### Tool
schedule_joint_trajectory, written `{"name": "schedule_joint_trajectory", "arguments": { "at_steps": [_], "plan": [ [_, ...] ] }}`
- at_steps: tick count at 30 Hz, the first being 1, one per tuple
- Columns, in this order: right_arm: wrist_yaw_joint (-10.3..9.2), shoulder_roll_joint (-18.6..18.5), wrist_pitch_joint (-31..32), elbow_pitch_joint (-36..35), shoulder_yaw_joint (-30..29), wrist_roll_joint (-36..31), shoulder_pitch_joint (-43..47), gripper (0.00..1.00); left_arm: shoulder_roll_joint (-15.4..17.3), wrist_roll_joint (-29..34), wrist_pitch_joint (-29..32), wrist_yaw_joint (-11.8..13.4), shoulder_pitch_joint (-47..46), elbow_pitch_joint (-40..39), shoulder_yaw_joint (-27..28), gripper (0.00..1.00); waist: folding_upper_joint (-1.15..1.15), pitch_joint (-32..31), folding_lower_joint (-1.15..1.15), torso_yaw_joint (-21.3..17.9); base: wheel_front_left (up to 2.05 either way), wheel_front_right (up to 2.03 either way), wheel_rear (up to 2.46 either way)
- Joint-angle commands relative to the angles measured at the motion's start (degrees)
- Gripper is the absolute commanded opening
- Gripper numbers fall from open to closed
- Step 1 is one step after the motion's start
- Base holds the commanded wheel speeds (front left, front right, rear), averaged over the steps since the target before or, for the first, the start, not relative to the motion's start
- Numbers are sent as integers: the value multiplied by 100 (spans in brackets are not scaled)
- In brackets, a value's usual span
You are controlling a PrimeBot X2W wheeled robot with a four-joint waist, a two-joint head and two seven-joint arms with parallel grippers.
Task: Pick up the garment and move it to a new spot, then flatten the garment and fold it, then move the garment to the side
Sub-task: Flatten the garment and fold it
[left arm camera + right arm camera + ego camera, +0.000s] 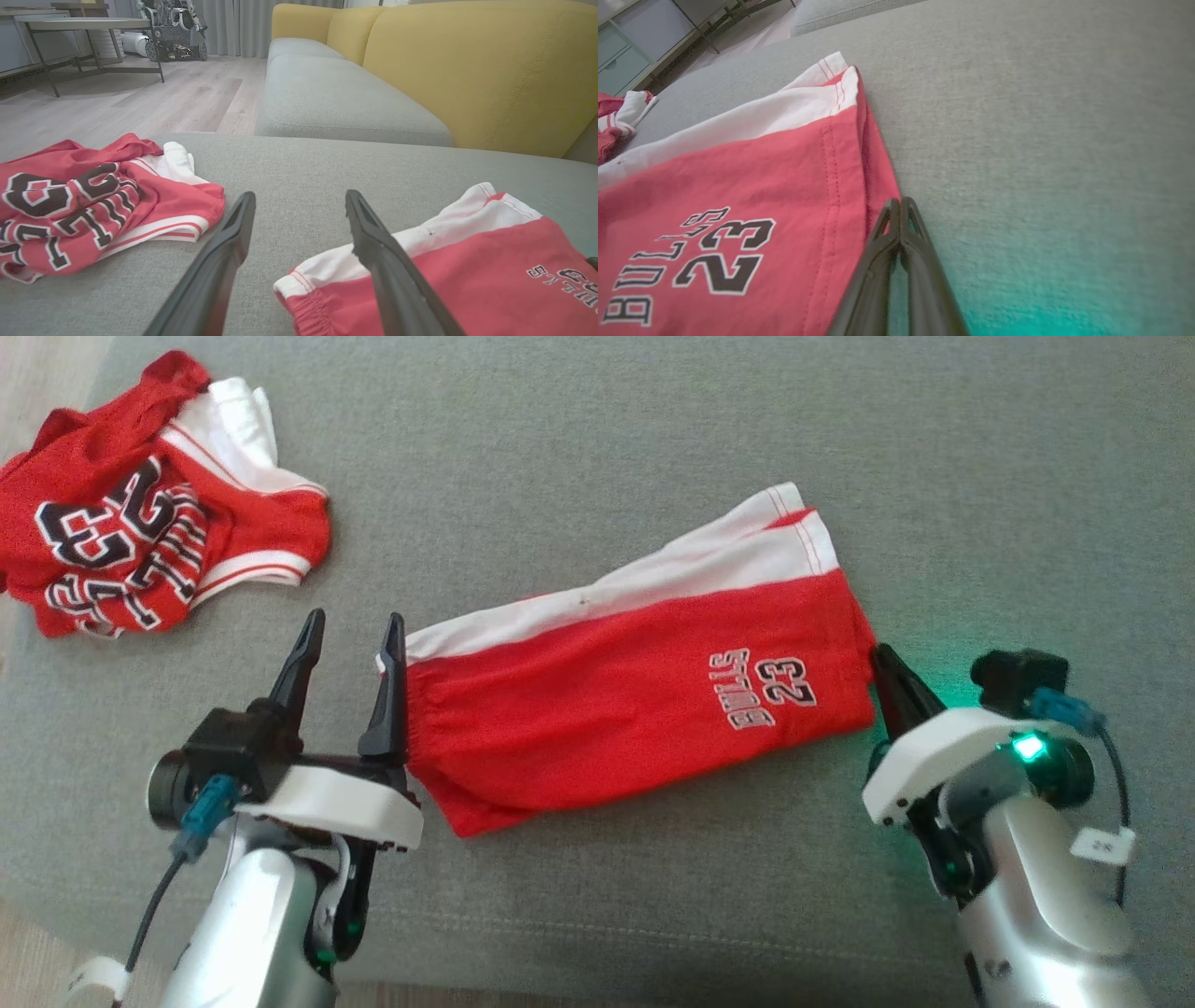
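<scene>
The garment, red shorts [644, 700] with a white side stripe and "BULLS 23" print, lies flat and folded on the grey cushion [653, 448]. My left gripper [356, 616] stands open at the waistband end, its right finger [373, 242] lying over the waistband corner of the shorts [467, 270]. My right gripper [882, 655] is shut at the leg hem. Seen from the right wrist, its tips [900, 201] meet right at the hem edge of the shorts [738, 186]. The hem edge is pinched between them.
A crumpled red and white jersey [140, 551] lies at the cushion's far left corner, also seen as the jersey [93, 200] from the left wrist. Beyond are a yellow sofa back [467, 70], wood floor and a metal-legged table [84, 28]. The cushion's front edge [607, 980] runs near my arms.
</scene>
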Motion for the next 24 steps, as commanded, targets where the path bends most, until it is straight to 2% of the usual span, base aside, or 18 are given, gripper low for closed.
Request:
{"name": "schedule_joint_trajectory", "arguments": {
  "at_steps": [1,10,14,24],
  "plan": [
    [-4,41,-68,-249,52,73,80,0,132,63,-69,-8,-75,-201,242,100,0,-47,0,-57,0,0,0],
    [-4,42,-39,-991,-322,289,876,0,148,71,-69,13,51,-265,258,100,0,-149,0,-272,0,0,0],
    [-4,42,-61,-1340,-478,579,1426,0,182,65,-69,31,108,-300,266,100,0,-185,0,-394,0,0,0],
    [-4,42,-182,-1484,-395,870,1736,0,275,52,4,77,182,-389,251,100,0,-260,0,-575,0,0,0]
  ]
}}
